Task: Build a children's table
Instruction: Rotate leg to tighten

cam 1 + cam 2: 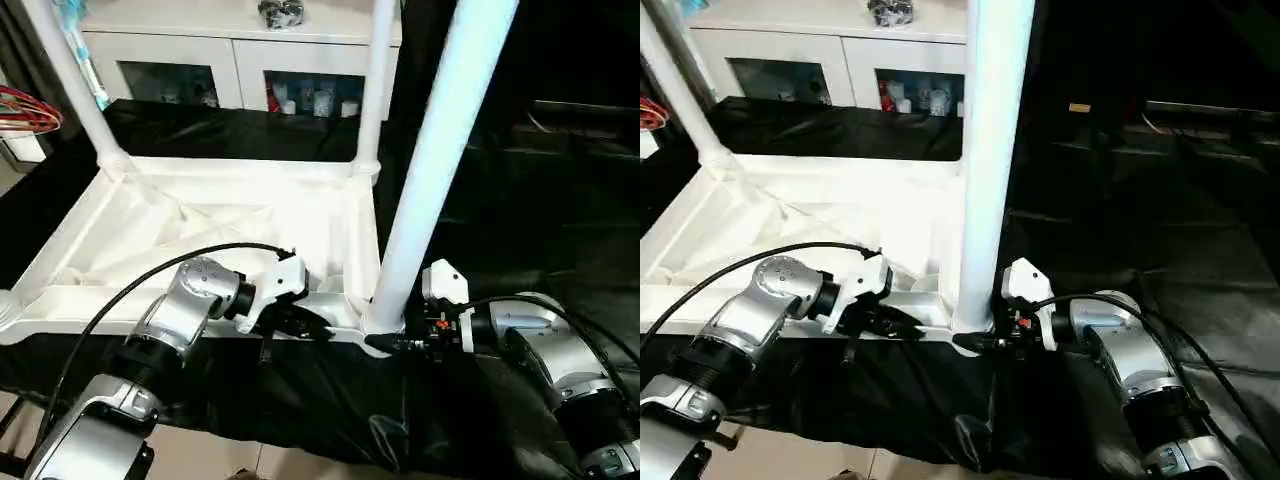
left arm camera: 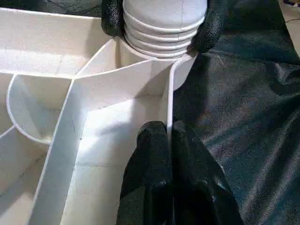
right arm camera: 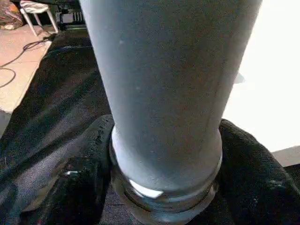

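At table top's near edge, left claw [image 2: 168, 154] pinching rim wall [image 2: 165, 105], right claw [image 1: 392, 342] clasping upright leg [image 1: 440, 160] base

The upturned table top [image 1: 230, 215] takes up the left half of the black-draped surface [image 1: 540, 230], its raised rim walling the ribbed inside. Three legs stand as posts: one at the top's near right corner [image 1: 440, 160], two at its far corners [image 1: 72, 75] [image 1: 376, 85]. The right claw [image 1: 985, 342] flanks the base of the near leg on both sides, so that socket is blocked from the near edge. The left claw [image 2: 168, 173] pinches the near rim wall just beside it. Between the far legs the way over the ribs lies open. The surface's right half is bare cloth. A white cabinet [image 1: 240, 45] closes off the far edge.
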Controlling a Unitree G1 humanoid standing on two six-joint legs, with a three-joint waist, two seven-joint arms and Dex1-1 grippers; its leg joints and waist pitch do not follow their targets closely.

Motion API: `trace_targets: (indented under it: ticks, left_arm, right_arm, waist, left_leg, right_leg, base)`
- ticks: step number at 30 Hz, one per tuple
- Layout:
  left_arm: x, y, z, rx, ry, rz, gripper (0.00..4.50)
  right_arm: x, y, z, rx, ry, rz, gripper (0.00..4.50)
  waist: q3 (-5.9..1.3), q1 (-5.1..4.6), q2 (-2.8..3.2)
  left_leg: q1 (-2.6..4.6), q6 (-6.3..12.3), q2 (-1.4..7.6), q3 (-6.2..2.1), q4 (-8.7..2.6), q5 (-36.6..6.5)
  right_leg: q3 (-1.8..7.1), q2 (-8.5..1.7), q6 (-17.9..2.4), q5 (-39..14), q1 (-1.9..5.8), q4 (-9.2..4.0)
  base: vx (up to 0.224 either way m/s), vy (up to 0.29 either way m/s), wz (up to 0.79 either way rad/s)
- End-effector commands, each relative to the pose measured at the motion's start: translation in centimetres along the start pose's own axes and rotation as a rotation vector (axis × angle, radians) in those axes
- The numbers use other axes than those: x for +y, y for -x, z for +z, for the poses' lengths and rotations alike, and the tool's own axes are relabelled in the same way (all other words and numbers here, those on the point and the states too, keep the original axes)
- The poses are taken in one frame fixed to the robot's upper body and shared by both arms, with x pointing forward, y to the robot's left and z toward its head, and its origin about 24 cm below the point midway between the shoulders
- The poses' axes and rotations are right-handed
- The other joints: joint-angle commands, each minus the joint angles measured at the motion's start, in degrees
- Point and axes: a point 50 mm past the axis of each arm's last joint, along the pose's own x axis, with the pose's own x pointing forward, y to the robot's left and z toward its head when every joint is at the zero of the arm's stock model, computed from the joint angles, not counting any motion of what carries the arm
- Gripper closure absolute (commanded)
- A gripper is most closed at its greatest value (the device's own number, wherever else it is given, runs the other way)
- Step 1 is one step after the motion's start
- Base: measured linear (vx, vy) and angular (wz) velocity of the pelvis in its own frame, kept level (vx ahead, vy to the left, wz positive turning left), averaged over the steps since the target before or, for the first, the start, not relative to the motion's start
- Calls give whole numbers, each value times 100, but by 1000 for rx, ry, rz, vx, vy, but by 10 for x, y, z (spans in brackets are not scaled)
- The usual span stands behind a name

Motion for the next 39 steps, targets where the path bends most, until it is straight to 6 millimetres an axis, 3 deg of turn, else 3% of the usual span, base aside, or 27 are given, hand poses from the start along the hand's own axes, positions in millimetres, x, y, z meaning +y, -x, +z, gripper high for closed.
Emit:
trace_targets:
  ticks: [1,2,7,8,9,10,11,14,16,19,20,21,24,28,30,34,35,39]
  left_arm:
    - [-4,-7,7,-73,-7,-43,450]
    - [-1,-10,7,-69,-2,-7,450]
    - [7,-19,9,-64,28,109,450]
    - [12,-24,12,-60,40,182,450]
    - [19,-33,18,-67,59,280,450]
    - [19,-33,18,-67,59,280,450]
    - [22,-35,20,-71,66,308,450]
    - [29,-47,30,-94,94,402,450]
    - [30,-51,33,-100,101,431,450]
    - [29,-63,41,-106,87,435,450]
    - [29,-63,41,-105,83,436,450]
    - [29,-63,41,-104,82,436,450]
    - [26,-61,40,-114,42,401,450]
    - [21,-54,35,-118,17,334,450]
    - [18,-48,31,-118,17,301,450]
    - [14,-39,28,-130,-16,230,450]
    - [10,-33,26,-133,-23,180,450]
    - [4,-27,23,-135,-30,99,450]
  right_arm:
    - [5,-8,1,-14,-9,45,167]
    - [4,-10,0,-31,-23,17,170]
    - [-5,-18,-3,-57,-60,-151,174]
    - [-13,-22,-5,-67,-72,-261,175]
    - [-23,-29,-7,-66,-102,-419,175]
    - [-23,-29,-7,-66,-102,-419,175]
    - [-27,-32,-8,-63,-115,-466,176]
    - [-33,-45,-6,-78,-157,-575,176]
    - [-33,-51,-4,-85,-171,-599,176]
    - [-27,-77,11,-155,-163,-584,176]
    - [-26,-79,12,-166,-161,-578,120]
    - [-26,-79,13,-170,-160,-576,107]
    - [-26,-74,14,-198,-162,-554,97]
    - [-24,-58,12,-185,-124,-480,49]
    - [-22,-47,11,-161,-83,-426,19]
    - [-18,-30,8,-126,-43,-346,19]
    - [-15,-21,6,-106,-20,-293,19]
    - [-9,-11,4,-86,-11,-177,19]
  waist:
    - [-327,4,-98]
    - [-331,8,-70]
    - [-312,-35,-91]
    - [-309,-67,-117]
    - [-293,-121,-100]
    - [-293,-121,-100]
    - [-315,-181,-115]
    - [-302,-213,-120]
    - [-315,-200,-115]
    - [-321,-202,-87]
    - [-321,-203,-94]
    - [-321,-201,-84]
    - [-324,-203,-75]
    - [-327,-190,-97]
    - [-343,-175,-117]
    - [-341,-135,-119]
    - [-335,-112,-138]
    - [-317,-42,-106]
  left_leg:
    - [38,379,132,-41,-385,-1117]
    - [41,374,132,-43,-383,-1110]
    - [48,258,122,-51,-404,-1281]
    - [36,208,114,-62,-411,-1352]
    - [41,106,106,-63,-420,-1399]
    - [41,106,106,-63,-420,-1399]
    - [37,30,71,-92,-419,-1423]
    - [50,150,67,-64,-395,-1487]
    - [39,177,64,-74,-399,-1413]
    - [17,216,65,-74,-404,-1309]
    - [16,226,68,-77,-411,-1334]
    - [18,238,69,-76,-411,-1357]
    - [17,282,79,-79,-418,-1398]
    - [19,355,83,-71,-404,-1381]
    - [1,468,87,-57,-379,-1156]
    - [12,591,98,-46,-365,-1063]
    - [13,581,106,-51,-375,-1048]
    - [40,529,138,-37,-391,-1190]
  right_leg:
    - [157,-226,-1358,-1290,291,-369]
    - [158,-226,-1372,-1235,288,-365]
    - [159,-233,-1317,-1514,272,-404]
    - [156,-239,-1263,-1673,288,-418]
    - [155,-232,-1222,-1858,244,-433]
    - [155,-232,-1222,-1858,244,-433]
    - [138,-241,-1099,-2130,293,-451]
    - [157,-222,-1077,-2124,243,-492]
    - [152,-230,-1047,-2122,265,-494]
    - [146,-216,-1088,-1842,270,-473]
    - [140,-219,-1092,-1832,272,-473]
    - [141,-220,-1101,-1827,270,-474]
    - [145,-218,-1157,-1697,280,-464]
    - [150,-224,-1181,-1622,288,-457]
    - [151,-219,-1273,-1270,308,-415]
    - [154,-223,-1317,-1202,302,-406]
    - [148,-230,-1331,-1255,308,-402]
    - [158,-227,-1327,-1418,266,-410]
  base:
    - [0,0,0]
    - [0,0,0]
    - [0,0,0]
    - [0,0,0]
    - [0,0,0]
    - [0,0,0]
    - [0,0,0]
    - [0,0,0]
    - [0,0,0]
    - [0,0,0]
    - [0,0,0]
    - [0,0,0]
    - [0,0,0]
    - [0,0,0]
    - [0,0,0]
    - [0,0,0]
    - [0,0,0]
    - [0,0,0]
